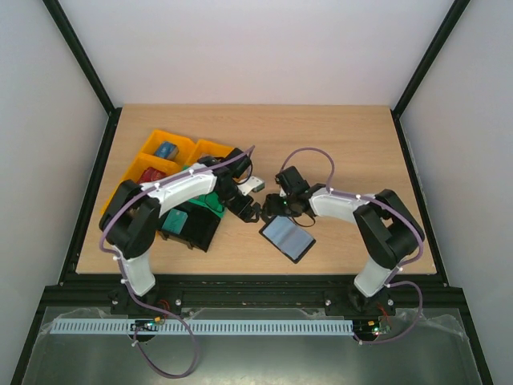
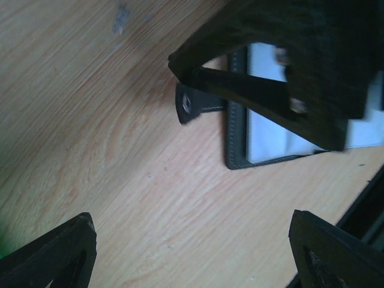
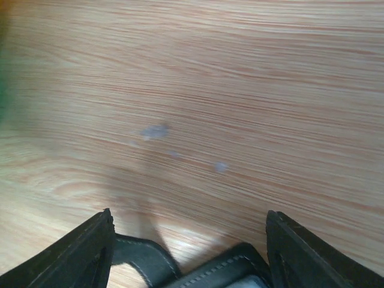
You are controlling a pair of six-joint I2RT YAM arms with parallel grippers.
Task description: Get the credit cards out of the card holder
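- The right gripper (image 3: 189, 219) has its jaws apart and astride the far edge of the card holder (image 2: 270, 141). The holder's stitched rim and clasp tab (image 2: 191, 105) lie between the fingers. No pinch shows, and I cannot tell whether either pad bears on the leather.
- The left gripper (image 2: 192, 219) stands wide and holds nothing. It hovers over bare table (image 3: 240, 90) just beside the holder, facing its tab end.
- The card holder lies opened flat near the front edge of the table, in front of the two claws. Its pale blue-grey clear pocket faces up inside a black stitched border. In the left wrist view one dark finger of the right gripper crosses over that pocket.
- No credit cards show plainly. They are probably tucked behind the pocket faces, but the pictures do not settle it.
- Handling, as a judgement: the holder looks light, thin and limp. It will likely slide on the smooth wood or fold shut if it is pulled from one side only.
- The stitched border or the spine is the firmer place to pin it. The tab is small and floppy, so it makes a poor hold.
- The cards should be stiff, slick and very thin, and they sit snug in the plastic. Their exposed short edge is the place to take them, drawn out along the pocket's opening while the other claw presses the holder down.
- The black bin (image 1: 192, 233) and yellow trays (image 1: 160, 135) sit well apart to the left.
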